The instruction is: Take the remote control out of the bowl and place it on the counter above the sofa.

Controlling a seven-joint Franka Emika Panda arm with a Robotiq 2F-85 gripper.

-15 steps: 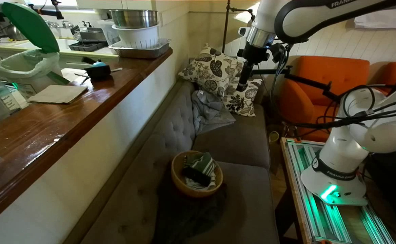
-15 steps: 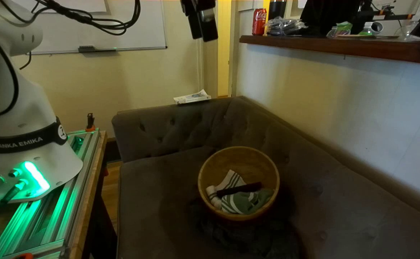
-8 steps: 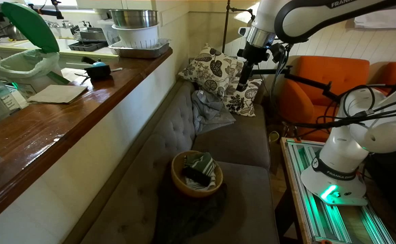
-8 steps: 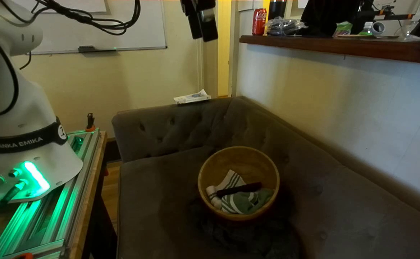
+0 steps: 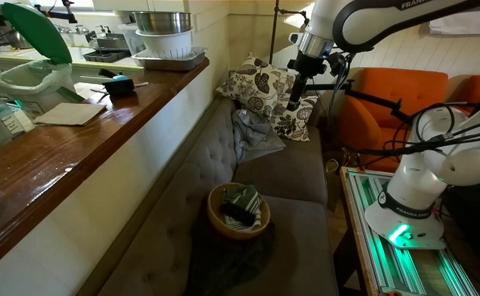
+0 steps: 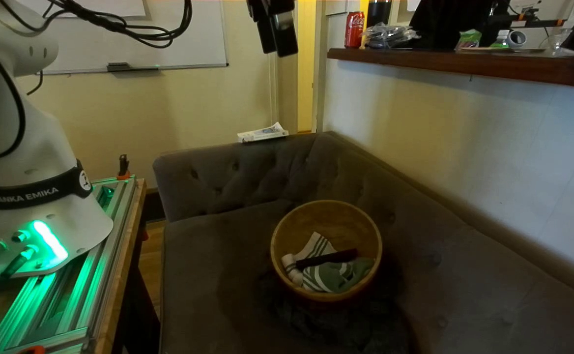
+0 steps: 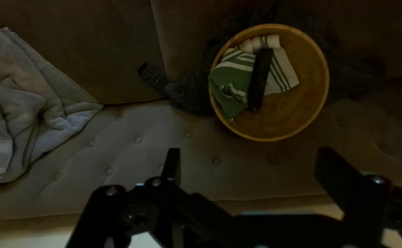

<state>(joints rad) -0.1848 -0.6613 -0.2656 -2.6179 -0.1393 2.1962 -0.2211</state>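
The remote control is a dark bar that lies on a green-and-white striped cloth inside the bowl; it shows in both exterior views (image 5: 238, 213) (image 6: 327, 258) and in the wrist view (image 7: 259, 79). The round brown bowl (image 5: 240, 234) (image 6: 348, 221) (image 7: 290, 106) stands on the grey-brown sofa (image 5: 283, 172) (image 6: 218, 255) (image 7: 146, 137). The glossy reddish-brown counter (image 5: 92, 142) (image 6: 464, 61) runs above the sofa's back. My gripper (image 5: 293, 106) (image 6: 281, 51) is high above the sofa, away from the bowl. In the wrist view its fingers (image 7: 249, 150) are wide apart with nothing between them.
Another dark remote with buttons (image 7: 152, 77) lies on the sofa beside the bowl. A grey towel (image 5: 254, 133) and floral cushions (image 5: 260, 86) lie farther along. The counter holds a brown paper stack (image 5: 69, 114), a black pan (image 5: 118, 87), stacked containers (image 5: 166, 43) and a red can (image 6: 354, 29).
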